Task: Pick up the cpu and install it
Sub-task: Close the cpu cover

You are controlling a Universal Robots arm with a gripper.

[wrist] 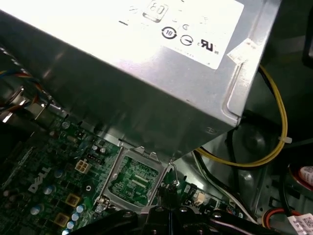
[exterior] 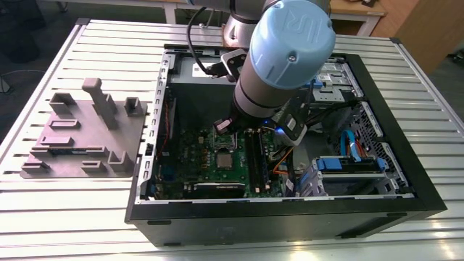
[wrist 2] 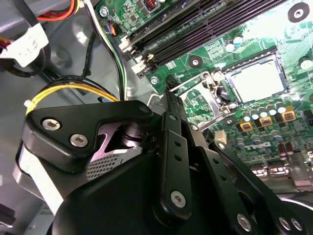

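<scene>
The cpu (exterior: pixel 225 160) lies flat in its socket on the green motherboard (exterior: pixel 185 157), inside the open computer case. In the second wrist view the cpu (wrist 2: pixel 257 81) shows as a pale silver square within the socket frame. The socket's metal hold-down frame (wrist 2: pixel 195 100) stands raised beside it and also appears in the first wrist view (wrist: pixel 134 178). My gripper (wrist 2: pixel 168 95) is shut, its tips (wrist: pixel 167 191) at the edge of that raised frame, a short way off the cpu. I cannot tell whether anything thin is pinched between them. The arm's wrist (exterior: pixel 279 60) hangs over the board.
A big grey metal box with a white label (wrist: pixel 146 73) looms close above the socket. Black memory slots (wrist 2: pixel 195 29) run beside it. Yellow cables (wrist: pixel 274 147) loop near the case wall. Blue drive brackets (exterior: pixel 348 163) sit at the exterior view's right, a grey parts fixture (exterior: pixel 80 136) at its left.
</scene>
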